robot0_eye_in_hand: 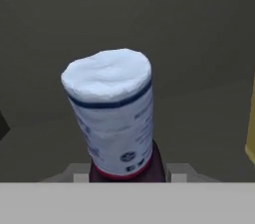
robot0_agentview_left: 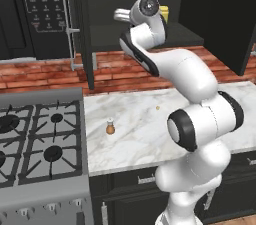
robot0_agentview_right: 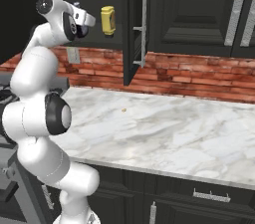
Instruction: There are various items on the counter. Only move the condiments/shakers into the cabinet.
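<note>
Hand view: the gripper (robot0_eye_in_hand: pixel 127 175) clamps the sauce bottle (robot0_eye_in_hand: pixel 113 113) inside the cabinet (robot0_agentview_left: pixel 200 34), yellow bottle (robot0_agentview_right: pixel 108 20) just beside; the shaker (robot0_agentview_left: pixel 110 128) stands on the counter (robot0_agentview_right: pixel 164 133).

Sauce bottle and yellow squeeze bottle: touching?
Apart. The hand view shows dark cabinet between the sauce bottle and the yellow squeeze bottle at the right edge.

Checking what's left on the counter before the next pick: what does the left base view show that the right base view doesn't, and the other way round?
Left base view alone: the orange-brown shaker standing on the counter, beside the stove, with the microwave above. Right base view alone: a long bare stretch of counter to the right and shut wall cabinets. Both: the yellow squeeze bottle in the open cabinet, and the tiny orange speck.
</note>
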Controlling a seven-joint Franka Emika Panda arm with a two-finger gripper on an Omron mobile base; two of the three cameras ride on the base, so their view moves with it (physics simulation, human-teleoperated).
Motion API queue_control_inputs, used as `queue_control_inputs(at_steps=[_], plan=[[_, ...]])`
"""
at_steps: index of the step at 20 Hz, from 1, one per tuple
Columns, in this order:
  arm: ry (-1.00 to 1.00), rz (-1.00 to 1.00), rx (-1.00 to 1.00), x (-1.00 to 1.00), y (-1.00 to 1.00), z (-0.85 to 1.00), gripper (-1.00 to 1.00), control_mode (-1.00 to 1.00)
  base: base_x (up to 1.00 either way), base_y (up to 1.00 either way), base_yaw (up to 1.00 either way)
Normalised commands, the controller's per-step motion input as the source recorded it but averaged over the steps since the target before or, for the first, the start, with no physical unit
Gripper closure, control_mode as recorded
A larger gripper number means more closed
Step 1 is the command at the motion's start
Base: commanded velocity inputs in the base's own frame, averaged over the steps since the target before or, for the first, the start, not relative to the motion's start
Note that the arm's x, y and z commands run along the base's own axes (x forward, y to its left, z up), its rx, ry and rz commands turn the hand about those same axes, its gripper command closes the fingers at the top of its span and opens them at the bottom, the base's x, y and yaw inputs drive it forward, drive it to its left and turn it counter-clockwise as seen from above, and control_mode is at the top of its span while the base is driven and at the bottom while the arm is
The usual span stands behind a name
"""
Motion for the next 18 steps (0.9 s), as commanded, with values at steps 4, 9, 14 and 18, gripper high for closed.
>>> queue_control_inputs(at_steps=[4, 9, 14, 18], plan=[[0.00, 0.00, -0.02, 0.48, 0.00, -0.26, 1.00, -1.00, 0.00, 0.00, 0.00], [0.00, 0.00, 0.00, 0.31, 0.00, -0.42, 1.00, -1.00, 0.00, 0.00, 0.00], [0.00, 0.00, 0.00, 0.03, -0.04, -0.62, 1.00, -1.00, 0.00, 0.00, 0.00], [0.00, 0.00, -0.01, 0.11, 0.00, -0.22, 1.00, -1.00, 0.00, 0.00, 0.00]])
